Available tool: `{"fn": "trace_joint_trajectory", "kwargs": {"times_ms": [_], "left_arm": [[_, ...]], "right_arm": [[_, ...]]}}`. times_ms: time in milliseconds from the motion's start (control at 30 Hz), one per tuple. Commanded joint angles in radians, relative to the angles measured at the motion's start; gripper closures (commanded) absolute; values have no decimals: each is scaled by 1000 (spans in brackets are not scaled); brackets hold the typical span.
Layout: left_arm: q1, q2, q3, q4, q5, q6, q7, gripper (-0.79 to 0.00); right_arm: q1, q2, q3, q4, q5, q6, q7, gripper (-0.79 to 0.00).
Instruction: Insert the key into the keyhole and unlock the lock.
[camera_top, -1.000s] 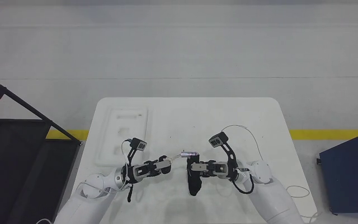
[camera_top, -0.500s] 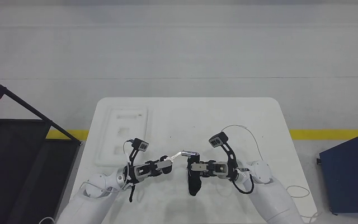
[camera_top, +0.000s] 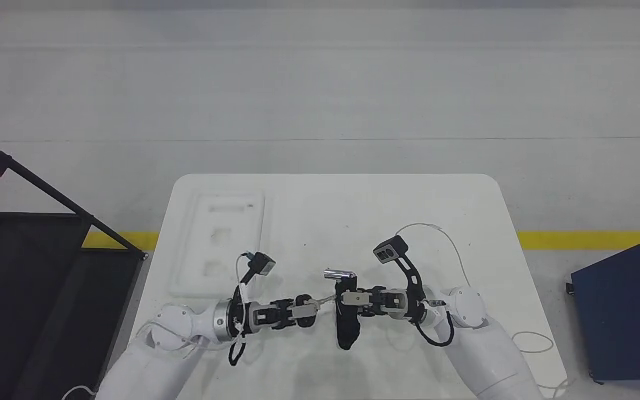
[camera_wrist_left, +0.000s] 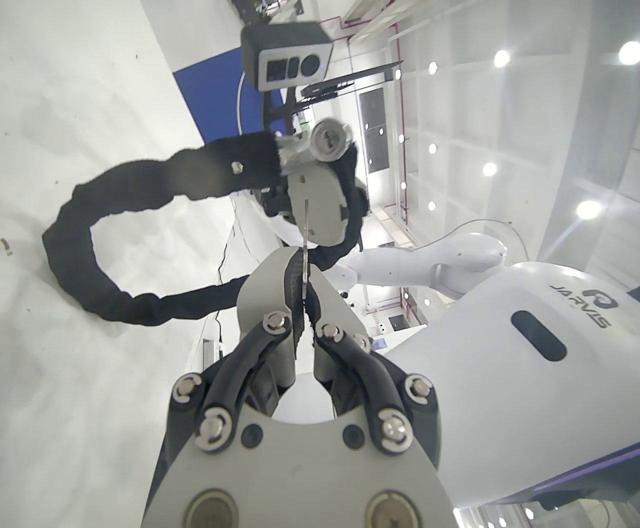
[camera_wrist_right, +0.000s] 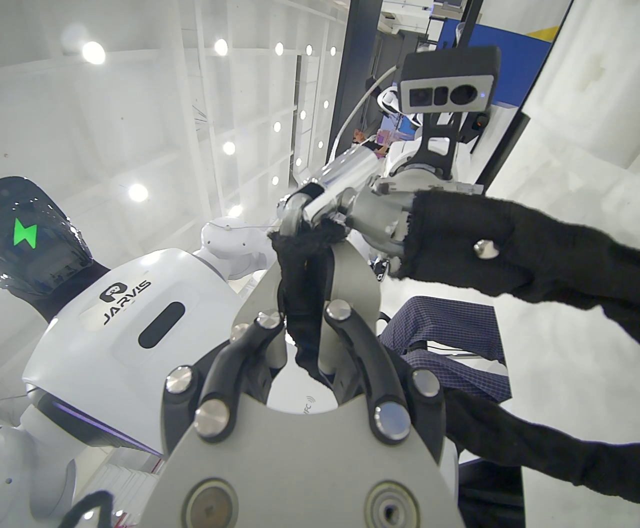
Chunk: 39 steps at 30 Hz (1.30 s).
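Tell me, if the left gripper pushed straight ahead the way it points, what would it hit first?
Probably the right gripper's grey fingertip: the key pinched in the left gripper aims at it, off to one side of the lock's keyhole rather than into it. Depth is hard to judge.

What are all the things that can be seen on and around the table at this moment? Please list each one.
lock: one, silver barrel with black fabric-covered cable, held over the table's near middle.
key: one, silver, pointing toward the lock, not yet in the keyhole.
tray: one, white, on the table's far left part.
table: one, white.
floor stripe: one, yellow, on either side of the table.
left pincer: one, grey and black, shut on the key.
right pincer: one, grey and black, shut on the lock's cable.
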<state>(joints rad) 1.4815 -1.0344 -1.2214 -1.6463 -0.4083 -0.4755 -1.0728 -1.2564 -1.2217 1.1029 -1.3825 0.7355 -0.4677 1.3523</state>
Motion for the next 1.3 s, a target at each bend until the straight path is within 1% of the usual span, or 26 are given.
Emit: {"fn": "trace_joint_trajectory", "kwargs": {"times_ms": [0, 67, 167, 1267], "left_arm": [[2, -1, 13, -2, 13, 21, 14, 0], [2, -3, 19, 5, 4, 23, 25, 0], [-12, -4, 33, 11, -15, 0, -13, 0], [-12, -4, 33, 11, -15, 0, -13, 0]], "right_arm": [[0, 0, 0, 0, 0, 0, 0, 0], [0, 0, 0, 0, 0, 0, 0, 0], [0, 0, 0, 0, 0, 0, 0, 0], [0, 0, 0, 0, 0, 0, 0, 0]]}}
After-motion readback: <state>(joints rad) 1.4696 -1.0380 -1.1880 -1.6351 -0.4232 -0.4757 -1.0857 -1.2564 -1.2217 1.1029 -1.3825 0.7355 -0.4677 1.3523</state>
